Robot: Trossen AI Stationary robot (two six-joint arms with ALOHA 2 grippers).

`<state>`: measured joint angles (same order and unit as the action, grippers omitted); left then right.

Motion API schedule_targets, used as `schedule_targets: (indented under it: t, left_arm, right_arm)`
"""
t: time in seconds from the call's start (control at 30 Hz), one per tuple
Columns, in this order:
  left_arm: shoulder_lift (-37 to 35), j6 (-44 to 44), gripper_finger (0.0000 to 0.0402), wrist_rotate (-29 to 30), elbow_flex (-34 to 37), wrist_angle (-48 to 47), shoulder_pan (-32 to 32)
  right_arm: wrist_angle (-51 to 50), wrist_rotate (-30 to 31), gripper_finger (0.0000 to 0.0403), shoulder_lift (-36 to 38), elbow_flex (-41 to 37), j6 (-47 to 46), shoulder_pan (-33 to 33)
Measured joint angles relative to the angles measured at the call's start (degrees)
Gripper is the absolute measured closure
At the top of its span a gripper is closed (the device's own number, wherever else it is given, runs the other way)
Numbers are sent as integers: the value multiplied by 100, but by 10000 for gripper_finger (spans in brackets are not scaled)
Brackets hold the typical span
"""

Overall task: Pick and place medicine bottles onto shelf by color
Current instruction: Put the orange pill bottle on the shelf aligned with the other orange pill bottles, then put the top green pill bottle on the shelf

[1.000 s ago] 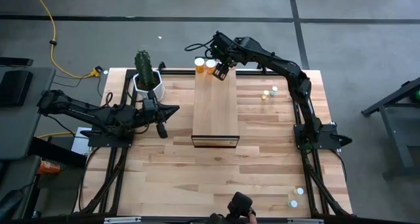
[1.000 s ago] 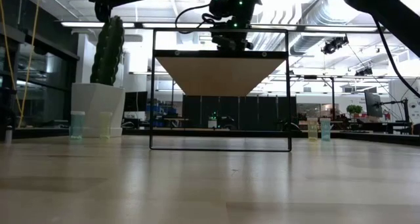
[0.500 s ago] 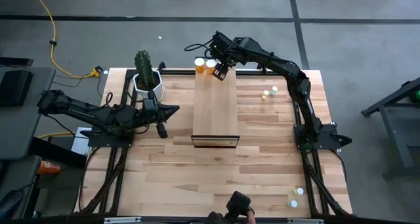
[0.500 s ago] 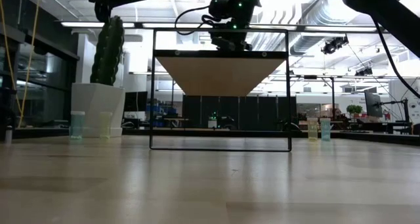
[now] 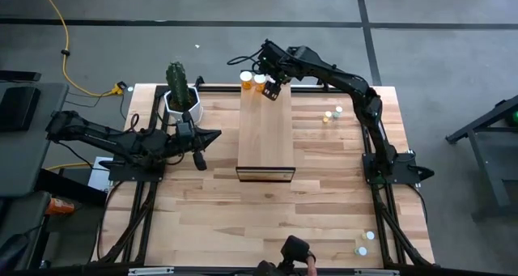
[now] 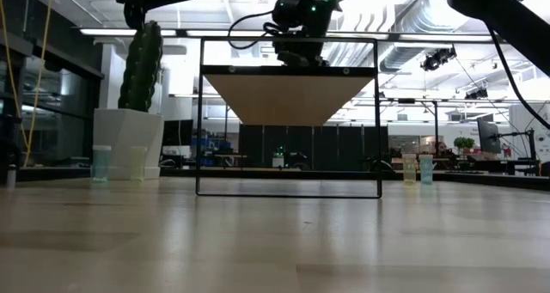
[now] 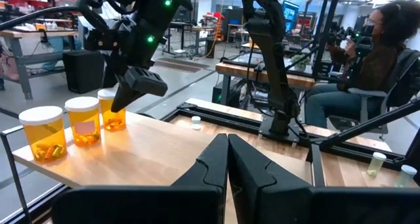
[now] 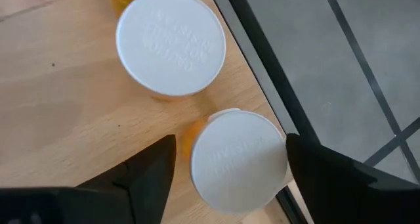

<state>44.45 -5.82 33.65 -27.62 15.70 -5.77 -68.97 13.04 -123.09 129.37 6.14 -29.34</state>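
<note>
right claw (image 5: 273, 88): fingers spread, straddling an orange bottle's white cap (image 8: 239, 159) without pinching it; sits at the shelf's far end, right-hand far corner.
bottle under claw (image 7: 115, 109): upright on the shelf (image 5: 265, 134), just beside the far edge, looks released.
other orange bottles: two more, one (image 7: 84, 121) next to it and one (image 7: 44, 133) at the left far corner; all three in a row along the far edge, close together, pills visible inside.
pale bottles: two (image 5: 333, 113) on the worktop (image 5: 324, 195) near the far right edge, two (image 5: 364, 244) near the near right corner, two (image 6: 119, 163) in the low view beside the cactus pot (image 5: 182, 104).
left claw (image 5: 201, 159): fingers pressed together, empty, parked over the worktop left of the shelf, near the pot.
person: seated beyond the worktop, seen in left wrist view.
handling (judgement): bottles likely light, rigid plastic, smooth sides, so slippery and easy to tip; a knock could topple the neighbours in the row.
grip point (judgement): across the body just under the cap, or on the cap rim from above; keep upright.
progress (judgement): orange group placed; pale ones not yet on the shelf.
</note>
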Motion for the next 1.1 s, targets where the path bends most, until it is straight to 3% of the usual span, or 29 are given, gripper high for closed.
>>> schedule_targets:
  t: [0.3,0.5,0.8,0.93,1.1]
  left_arm:
    - [0,134,401,0,0,1,0]
    - [0,149,401,0,0,-20,-1]
    - [-33,149,401,2,4,-194,-20]
    - [-69,149,401,0,4,-308,-168]
    - [-230,149,401,13,4,-349,-398]
  right_arm:
    - [-162,25,119,38,567,270,0]
    - [-399,23,119,576,443,355,-2]
    - [-1263,-691,119,1371,298,-13,172]
    - [-1038,-540,119,2151,-873,-148,485]
    - [524,-351,119,3935,-3854,-510,824]
